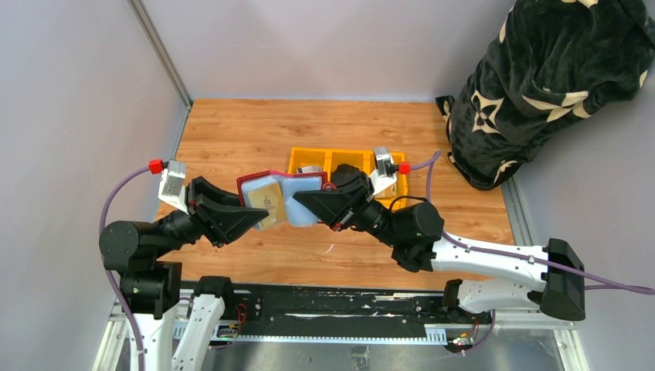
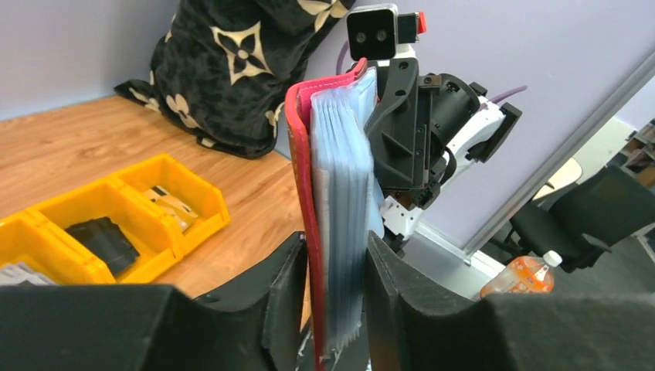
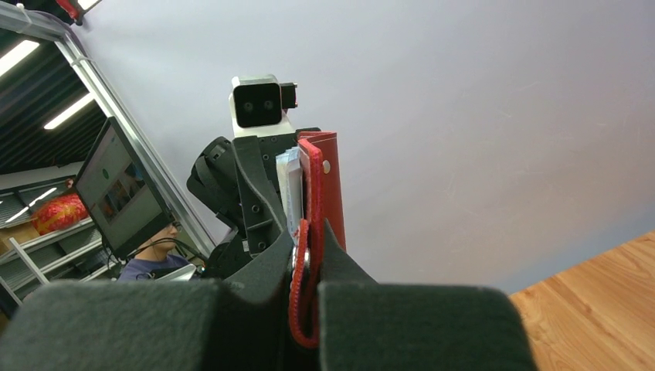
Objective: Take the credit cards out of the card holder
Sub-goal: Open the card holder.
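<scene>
Currently: my left end effector (image 2: 336, 259) is closed around the card holder (image 2: 298, 154) from the left. One finger lies against the dark red cover, the other against the stack of pale blue sleeves (image 2: 345, 201). Both sides look to be in contact, so I read it as a clamp, not a loose cage. My right end effector (image 3: 307, 236) is pinched tight on the opposite red edge, by the snap tab.

Position: from above, the holder hangs in mid-air at frame centre, spread open between the two end effectors, inner face up, clear of the tabletop (image 1: 255, 131).

Why held so (my judgement): pulling the two halves apart fans the sleeves and exposes their mouths. One-sided, the thing would fold shut.

Task state: the credit cards (image 1: 266, 202) are not yet out. One tan card shows in a sleeve on the left half. I cannot count the others.

Surroundings: the yellow bin (image 1: 332, 151) sits just behind the holder, upper centre, with a black folded item (image 2: 100, 236) in its middle compartment.

Concern: both end effectors are occupied, so one must let go to draw a card. The holder may then flop closed.
</scene>
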You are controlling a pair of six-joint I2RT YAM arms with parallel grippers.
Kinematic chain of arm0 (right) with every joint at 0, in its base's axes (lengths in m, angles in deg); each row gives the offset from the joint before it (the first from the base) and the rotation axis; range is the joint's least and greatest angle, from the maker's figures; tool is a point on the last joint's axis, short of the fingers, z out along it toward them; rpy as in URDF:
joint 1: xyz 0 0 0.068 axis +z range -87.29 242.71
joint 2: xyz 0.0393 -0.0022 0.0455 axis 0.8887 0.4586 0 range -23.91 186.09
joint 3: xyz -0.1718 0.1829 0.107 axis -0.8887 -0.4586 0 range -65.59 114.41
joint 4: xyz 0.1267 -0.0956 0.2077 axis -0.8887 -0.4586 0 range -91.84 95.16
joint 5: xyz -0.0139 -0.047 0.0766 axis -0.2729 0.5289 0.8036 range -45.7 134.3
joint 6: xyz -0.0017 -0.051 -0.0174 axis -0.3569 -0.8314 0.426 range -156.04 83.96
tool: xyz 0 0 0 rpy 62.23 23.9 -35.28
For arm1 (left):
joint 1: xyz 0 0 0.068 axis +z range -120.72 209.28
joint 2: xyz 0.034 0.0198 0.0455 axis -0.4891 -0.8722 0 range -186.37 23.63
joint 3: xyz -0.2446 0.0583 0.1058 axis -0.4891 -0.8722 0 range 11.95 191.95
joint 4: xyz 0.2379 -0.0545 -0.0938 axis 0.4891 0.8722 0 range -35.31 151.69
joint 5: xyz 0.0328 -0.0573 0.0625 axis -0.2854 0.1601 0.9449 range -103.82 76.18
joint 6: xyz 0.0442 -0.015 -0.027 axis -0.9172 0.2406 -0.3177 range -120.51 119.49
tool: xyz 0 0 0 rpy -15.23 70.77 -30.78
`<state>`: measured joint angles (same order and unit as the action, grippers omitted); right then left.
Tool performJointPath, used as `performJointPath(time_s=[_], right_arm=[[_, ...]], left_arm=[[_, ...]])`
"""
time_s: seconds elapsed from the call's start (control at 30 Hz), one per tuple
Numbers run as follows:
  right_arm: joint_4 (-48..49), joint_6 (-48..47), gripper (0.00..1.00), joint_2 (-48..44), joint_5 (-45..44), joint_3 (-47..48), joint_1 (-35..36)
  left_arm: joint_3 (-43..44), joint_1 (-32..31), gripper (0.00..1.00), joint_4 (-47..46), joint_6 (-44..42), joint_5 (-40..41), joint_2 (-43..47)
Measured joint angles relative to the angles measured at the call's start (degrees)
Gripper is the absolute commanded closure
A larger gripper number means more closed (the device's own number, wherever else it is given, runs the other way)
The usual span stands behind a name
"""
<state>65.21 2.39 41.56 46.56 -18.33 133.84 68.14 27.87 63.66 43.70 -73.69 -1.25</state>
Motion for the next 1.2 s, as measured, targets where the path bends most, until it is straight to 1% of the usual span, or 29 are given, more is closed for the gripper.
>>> performJointPath(time_s=[0.07, 0.1, 0.13, 0.2, 0.23, 0.27, 0.33, 0.4, 0.43, 0.53, 0.57, 0.67, 0.8, 0.93, 1.0, 1.07, 1.2], right_arm=[[0.28, 0.35, 0.98, -0.04, -0.07, 0.00, 0.00], [0.55, 0.59, 0.94, -0.04, -0.17, 0.00, 0.00], [0.90, 0.81, 0.88, -0.07, -0.22, 0.00, -0.02], [1.25, 1.25, 0.69, -0.09, -0.35, -0.02, -0.02], [1.31, 1.51, 0.55, -0.09, -0.39, -0.04, -0.02], [1.29, 1.90, 0.43, -0.13, -0.42, -0.13, -0.13], [0.42, 2.38, 0.29, -0.72, -0.42, -0.70, -0.55], [-2.54, 2.84, 0.21, -2.05, -0.37, -1.27, -1.62], [-5.79, 2.56, 0.19, -3.48, -0.24, -1.25, -2.93], [-13.94, 0.57, 0.17, -6.60, -0.13, -0.33, -5.81], [-18.64, -0.94, 0.16, -7.43, 0.22, 1.22, -6.86], [-31.95, -6.29, 0.15, -7.32, 1.64, 8.92, -8.90], [-45.90, -13.49, 0.14, -4.48, 4.39, 19.87, -9.84], [-56.63, -19.39, 0.14, 0.50, 8.61, 28.48, -10.08], [-61.02, -22.10, 0.13, 3.58, 10.82, 31.58, -10.08], [-64.52, -24.41, 0.13, 5.97, 12.79, 32.76, -10.08], [-70.25, -27.87, 0.13, 8.87, 15.41, 32.76, -10.21]], left_arm=[[-0.17, 0.00, 0.76, -1.55, 1.53, -0.37, -0.20], [-0.39, 0.00, 0.80, -2.56, 2.54, -0.52, -0.33], [-0.61, 0.00, 0.83, -3.37, 3.45, -0.55, -0.42], [-0.79, 0.00, 0.87, -4.42, 5.11, -0.74, -0.85], [-0.81, 0.00, 0.88, -4.63, 5.38, -0.79, -0.96], [-0.81, 0.00, 0.89, -4.81, 5.60, -0.76, -1.31], [-0.55, 0.00, 0.92, -4.20, 4.98, -0.55, -2.03], [0.98, 0.00, 0.95, -0.57, 1.73, 0.15, -3.23], [2.91, 0.00, 0.95, 3.67, -2.60, 0.85, -4.44], [6.25, 0.00, 0.95, 11.52, -11.74, 1.90, -6.54], [7.69, 0.00, 0.95, 15.17, -16.22, 2.27, -7.50], [12.11, 0.00, 0.96, 28.26, -32.26, 3.50, -10.95], [15.21, -0.17, 0.97, 39.67, -48.26, 5.38, -15.50], [15.17, -3.08, 0.97, 45.59, -56.39, 8.00, -18.45], [15.10, -4.72, 0.97, 46.90, -58.16, 8.70, -19.15], [14.69, -6.10, 0.98, 47.84, -59.63, 9.05, -19.34], [14.21, -6.71, 0.99, 48.94, -60.76, 8.68, -18.71]])
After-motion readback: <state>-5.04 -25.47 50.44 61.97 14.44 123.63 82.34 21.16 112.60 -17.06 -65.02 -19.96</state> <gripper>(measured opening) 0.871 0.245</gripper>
